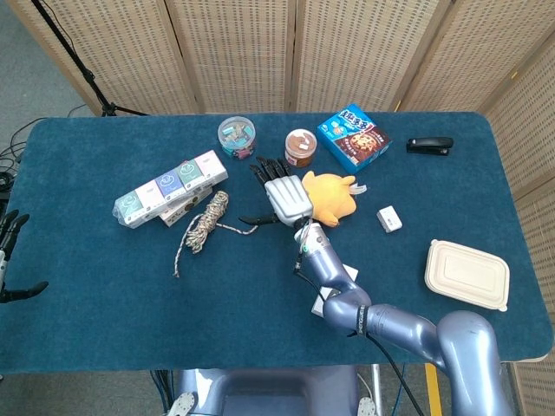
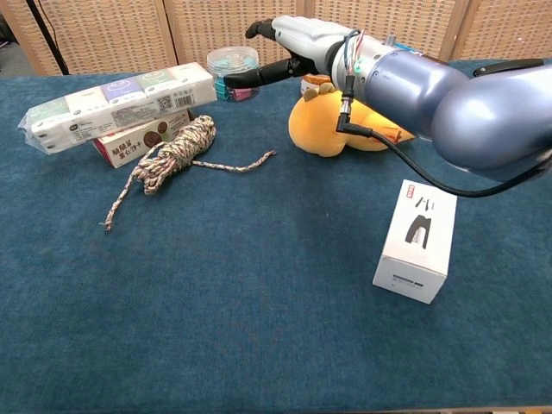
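Plush (image 1: 329,198) lies just right of the right hand (image 1: 282,196), fingers spread and empty, mid-reach; closing on something looks like the next need

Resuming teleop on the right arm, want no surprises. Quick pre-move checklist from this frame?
1. Right hand holds nothing: ok, fingers spread and bare.
2. Right hand clear of the tabletop: ok, it hovers above the cloth between the rope bundle and the yellow plush toy.
3. Forearm clear of the plush toy: cannot tell, the arm crosses in front of it in the chest view.
4. Clear tub of clips out of fingertip reach: not ok, fingers point close beside it.
5. Left hand parked: ok, open at the table's left edge.
6. White box undisturbed: ok, lying flat beside the arm.
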